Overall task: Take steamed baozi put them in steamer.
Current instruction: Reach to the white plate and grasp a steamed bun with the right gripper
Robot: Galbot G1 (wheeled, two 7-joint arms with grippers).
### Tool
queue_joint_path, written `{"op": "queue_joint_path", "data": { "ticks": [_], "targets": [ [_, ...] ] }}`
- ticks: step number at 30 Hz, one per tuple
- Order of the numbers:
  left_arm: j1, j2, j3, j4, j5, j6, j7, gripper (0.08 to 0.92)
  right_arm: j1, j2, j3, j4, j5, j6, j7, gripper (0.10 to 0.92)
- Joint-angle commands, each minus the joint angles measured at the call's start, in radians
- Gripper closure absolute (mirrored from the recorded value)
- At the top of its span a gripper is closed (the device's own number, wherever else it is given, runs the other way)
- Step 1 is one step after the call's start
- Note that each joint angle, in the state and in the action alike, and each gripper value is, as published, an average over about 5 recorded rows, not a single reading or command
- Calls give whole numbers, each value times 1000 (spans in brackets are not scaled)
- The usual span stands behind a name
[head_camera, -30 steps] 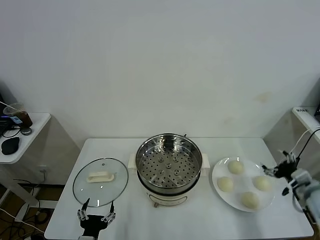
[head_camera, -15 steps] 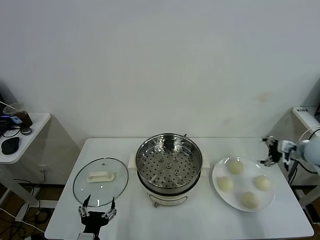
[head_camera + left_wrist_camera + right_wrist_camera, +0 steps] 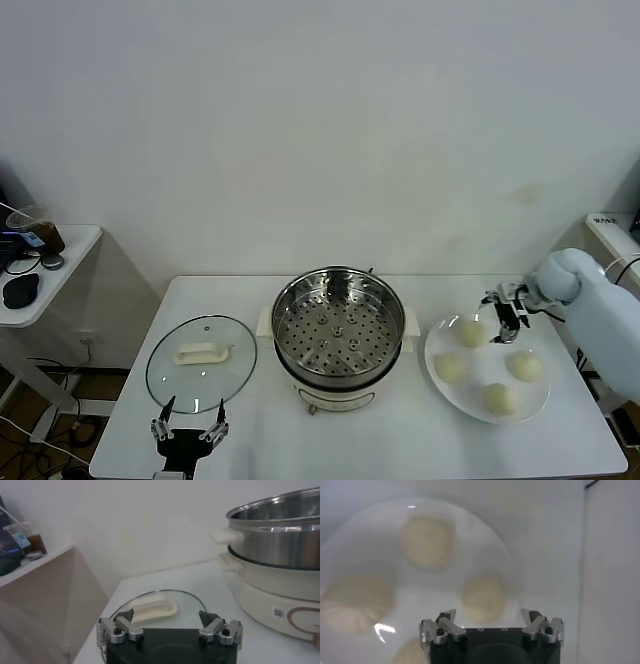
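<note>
Four pleated cream baozi [image 3: 471, 334] on plate [image 3: 437, 350]; right claw [image 3: 507, 313] apart above; left claw [image 3: 187, 433] apart.

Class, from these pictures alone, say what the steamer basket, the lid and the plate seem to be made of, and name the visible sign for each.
Steamer basket: polished metal, likely stainless steel; it is shiny, reflective and perforated.
Lid: clear glass, probably, with a metal rim; the table shows through it. Its cream handle looks plastic.
Plate: glossy white, ceramic or plastic; which one cannot be told.
</note>
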Motion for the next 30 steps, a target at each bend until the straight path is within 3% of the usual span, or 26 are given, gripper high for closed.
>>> {"op": "queue_joint_path", "data": {
  "ticks": [1,20,24,30],
  "targets": [
    [7,-2,-1,-1,0,0,1,177,65,98,-38,-150,-70,48,16,203],
    [5,-3,1,-4,0,3,2,177,38,103,-19,-150,-91,42,-4,211],
    [6,-3,1,-4,1,4,2,177,33,106,-9,-155,-105,44,-4,254],
    [2,-2,3,0,2,4,2,177,30,105,3,-161,-106,43,-3,384]
  ]
}}
